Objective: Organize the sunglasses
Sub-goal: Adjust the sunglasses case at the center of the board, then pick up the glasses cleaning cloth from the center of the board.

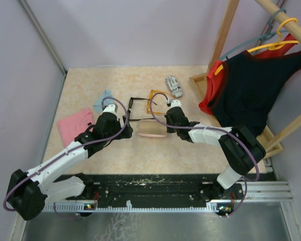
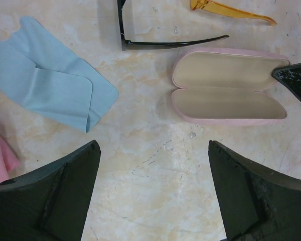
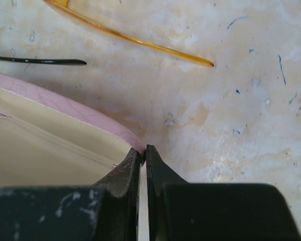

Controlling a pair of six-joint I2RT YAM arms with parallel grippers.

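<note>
On the top view, my left end effector point(image 1: 126, 129) hangs over the mottled beige desk point(image 1: 165, 155) with its fingers spread wide, released and holding nothing. Just beyond its right finger lies the pink case point(image 1: 151, 129), an oblong clamshell lying open. My right end effector point(image 1: 166, 129) meets the case's far end. The black sunglasses point(image 1: 131, 108), thin-framed with arms unfolded, lie just ahead of the left end effector. The orange sunglasses point(image 1: 149, 103), translucent, lie ahead of the right one.

On the left wrist view, the case shows two smooth cream-lined halves with rounded ends. A slim glossy black arm runs along its far edge, with an amber arm beyond. A soft blue cloth point(image 2: 50, 80) lies creased off the left finger.

On the right wrist view, the scuffed black fingers are clenched together, pinching the case's pink rim. The tapering amber arm lies ahead on bare desk.
</note>
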